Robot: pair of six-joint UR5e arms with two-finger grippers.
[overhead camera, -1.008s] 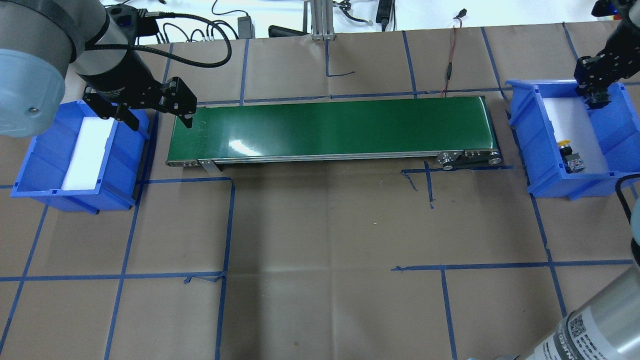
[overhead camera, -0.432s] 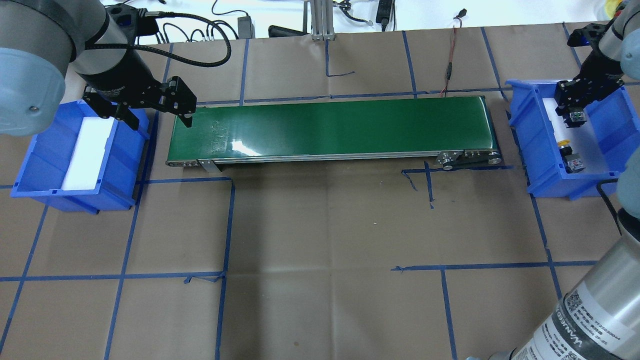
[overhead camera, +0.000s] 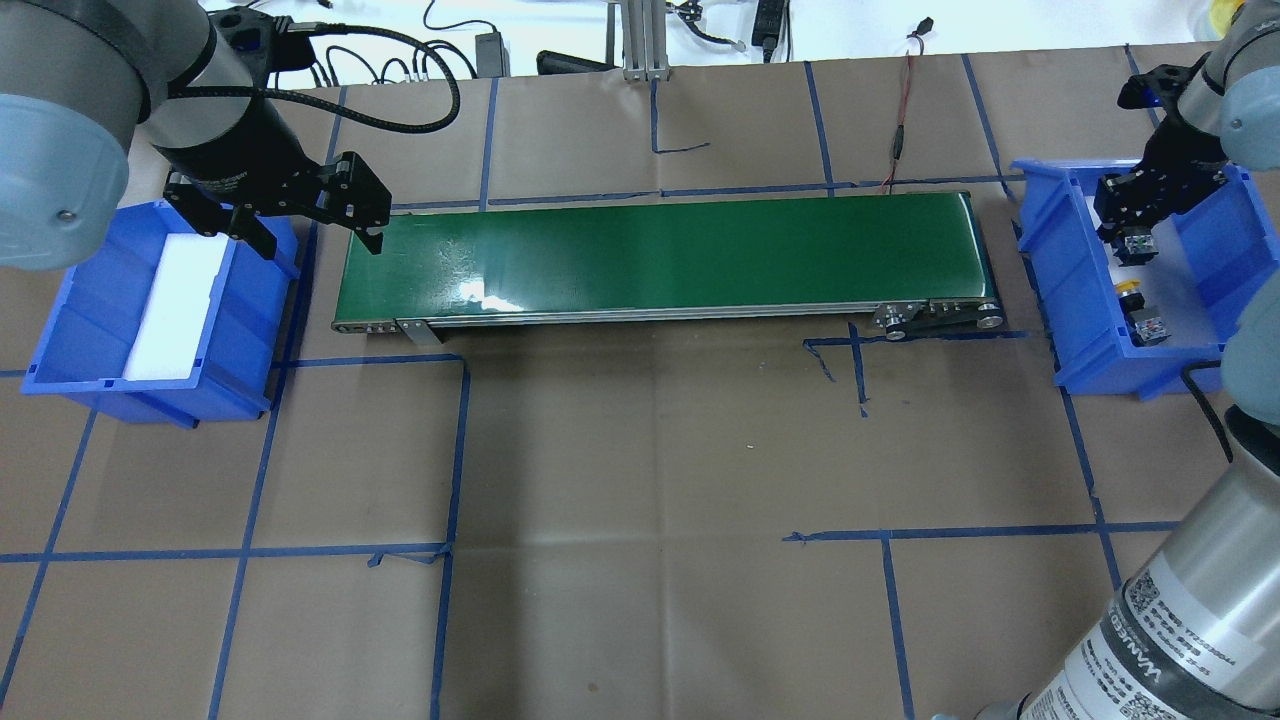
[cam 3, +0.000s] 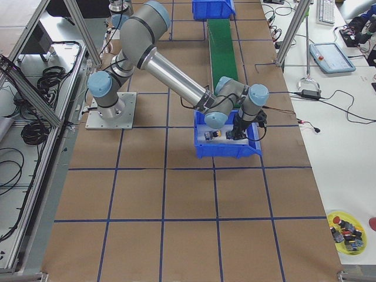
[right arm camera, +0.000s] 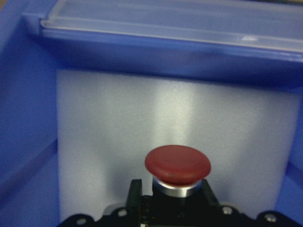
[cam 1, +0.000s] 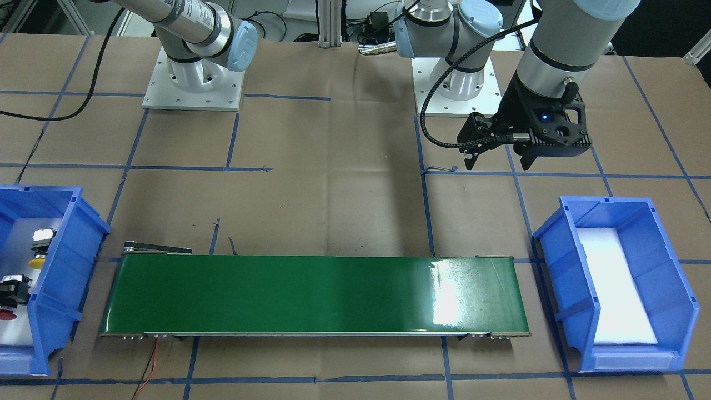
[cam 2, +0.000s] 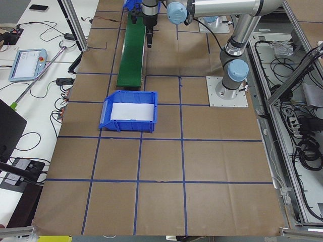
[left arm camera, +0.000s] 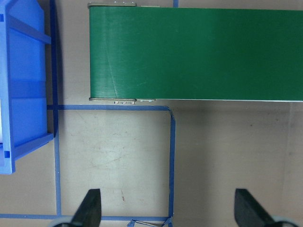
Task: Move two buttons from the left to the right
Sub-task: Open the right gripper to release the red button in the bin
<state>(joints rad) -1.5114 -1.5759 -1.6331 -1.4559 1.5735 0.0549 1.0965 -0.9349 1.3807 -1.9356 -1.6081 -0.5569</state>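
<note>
Released too high, the red button (right arm camera: 177, 164) could bounce off the foam (right arm camera: 118, 118) into the yellow button (overhead camera: 1140, 308) just behind it. The right jaws pinch its body inside the right bin (overhead camera: 1060, 280); its long axis runs along the bin, cap toward the far lipped wall. The left jaws are spread, empty.

The black two-finger left tool (overhead camera: 320, 243) hangs pointing down, fingers spread wide. The right tool (overhead camera: 1131, 238), pointing down, pinches a red mushroom-capped push-button (right arm camera: 177, 164) between its fingers.
</note>
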